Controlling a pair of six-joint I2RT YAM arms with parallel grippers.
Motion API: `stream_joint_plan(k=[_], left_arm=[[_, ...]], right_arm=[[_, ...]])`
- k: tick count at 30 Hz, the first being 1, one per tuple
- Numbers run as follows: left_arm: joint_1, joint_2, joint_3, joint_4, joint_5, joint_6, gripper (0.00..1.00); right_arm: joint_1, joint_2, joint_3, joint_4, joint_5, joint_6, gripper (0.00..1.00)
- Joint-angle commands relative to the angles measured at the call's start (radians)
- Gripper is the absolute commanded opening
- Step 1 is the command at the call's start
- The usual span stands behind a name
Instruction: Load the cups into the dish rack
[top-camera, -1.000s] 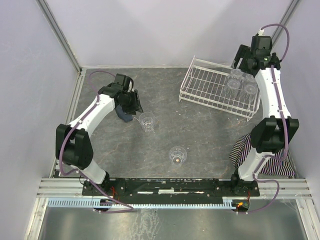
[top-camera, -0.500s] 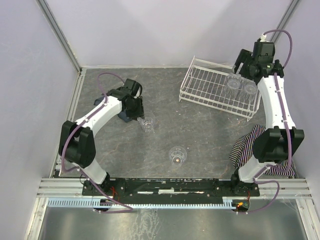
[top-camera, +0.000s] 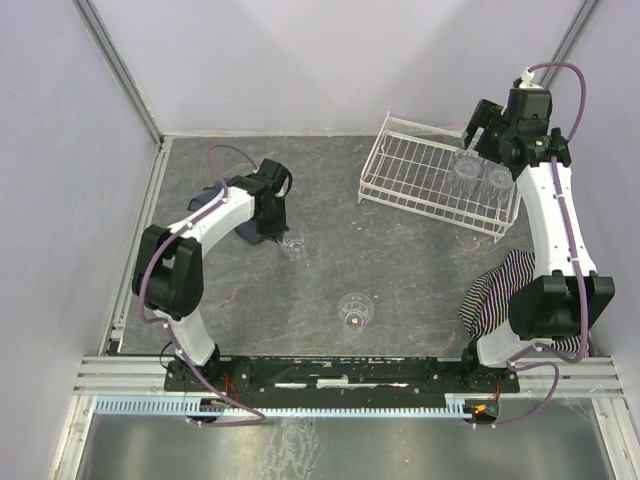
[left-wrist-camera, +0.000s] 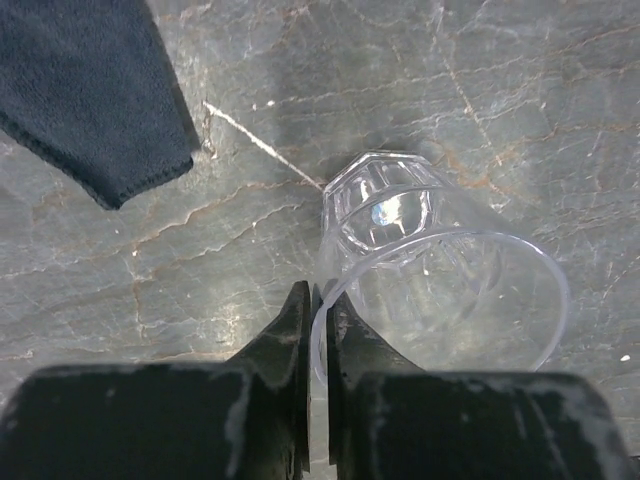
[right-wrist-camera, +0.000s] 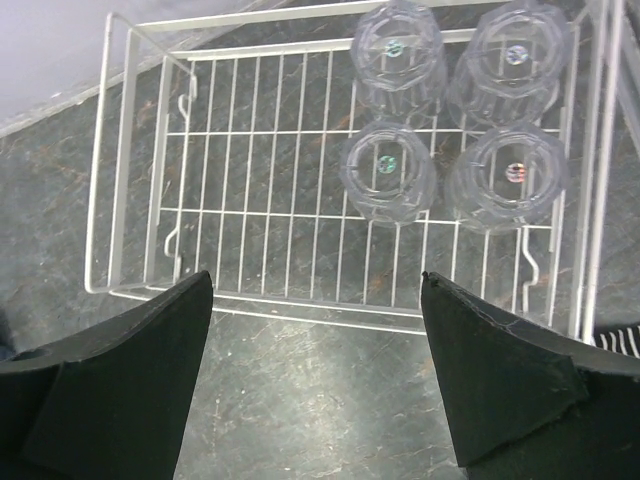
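My left gripper (top-camera: 281, 236) (left-wrist-camera: 318, 290) is shut on the rim wall of a clear ribbed cup (top-camera: 294, 245) (left-wrist-camera: 430, 250), which stands mouth up on the dark stone table. Another cup (top-camera: 355, 311) stands alone near the table's front middle. The white wire dish rack (top-camera: 405, 170) (right-wrist-camera: 260, 132) sits at the back right. It holds several cups, base up, at its right end (top-camera: 470, 163) (right-wrist-camera: 388, 172). My right gripper (top-camera: 487, 128) (right-wrist-camera: 316, 275) is open and empty, held above the rack's near edge.
A dark blue cloth (left-wrist-camera: 90, 90) lies just left of the held cup. A striped cloth (top-camera: 495, 290) lies by the right arm's base. Pale walls enclose the table on the left, back and right.
My left gripper has moved down to the cup and shut on its rim. My right gripper has shifted slightly toward the front over the rack.
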Motion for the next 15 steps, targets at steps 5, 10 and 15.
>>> stream_joint_plan(k=[5, 10, 15], left_arm=[[0.000, 0.001, 0.195, -0.022, 0.132, -0.014, 0.03], [0.028, -0.019, 0.261, 0.043, 0.320, -0.094, 0.03], [0.107, -0.064, 0.199, 0.288, 0.618, -0.298, 0.03]], right_arm=[[0.064, 0.004, 0.003, 0.085, -0.244, 0.111, 0.93], [0.083, 0.029, -0.090, 0.244, -0.468, 0.309, 0.94], [0.115, 0.067, -0.171, 0.459, -0.661, 0.523, 0.95]])
